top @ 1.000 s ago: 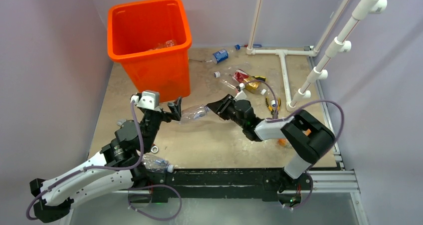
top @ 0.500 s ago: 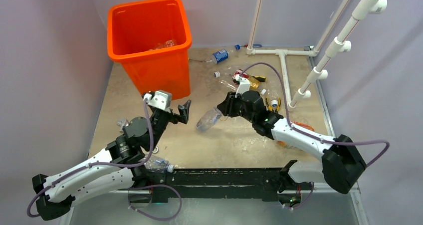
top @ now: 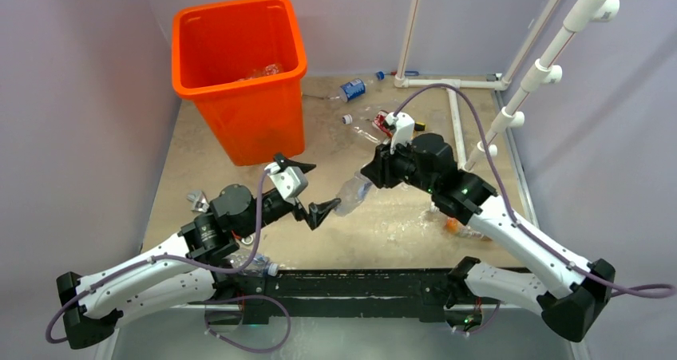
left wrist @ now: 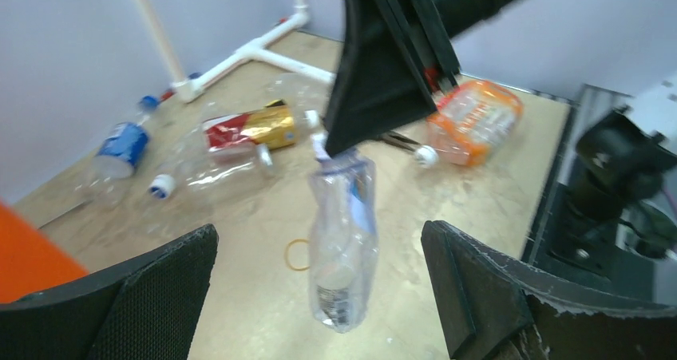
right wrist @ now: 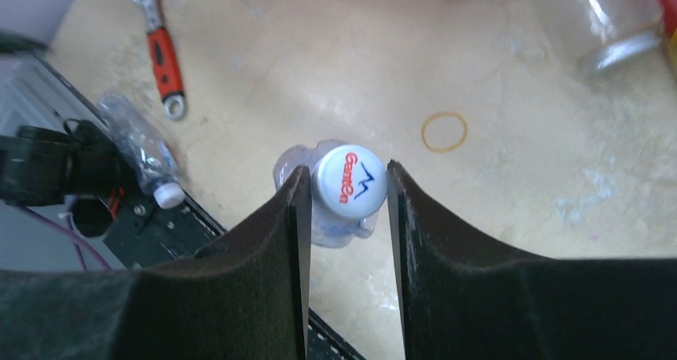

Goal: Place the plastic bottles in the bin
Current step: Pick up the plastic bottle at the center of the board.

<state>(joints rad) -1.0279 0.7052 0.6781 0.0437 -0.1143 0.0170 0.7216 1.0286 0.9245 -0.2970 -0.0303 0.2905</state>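
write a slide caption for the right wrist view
Right gripper pinching a clear bottle by its white cap above the table, red-handled wrench lying below

Red-handled wrench (right wrist: 164,57), yellow rubber band (right wrist: 445,131)

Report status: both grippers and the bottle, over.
Right gripper: jaws shut on clear bottle at white cap, hanging. Left gripper: jaws open, facing it. It stands between bottle and orange bin.

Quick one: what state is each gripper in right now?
Left gripper: open, holding nothing.
Right gripper: shut on the clear bottle, gripped at its top end.
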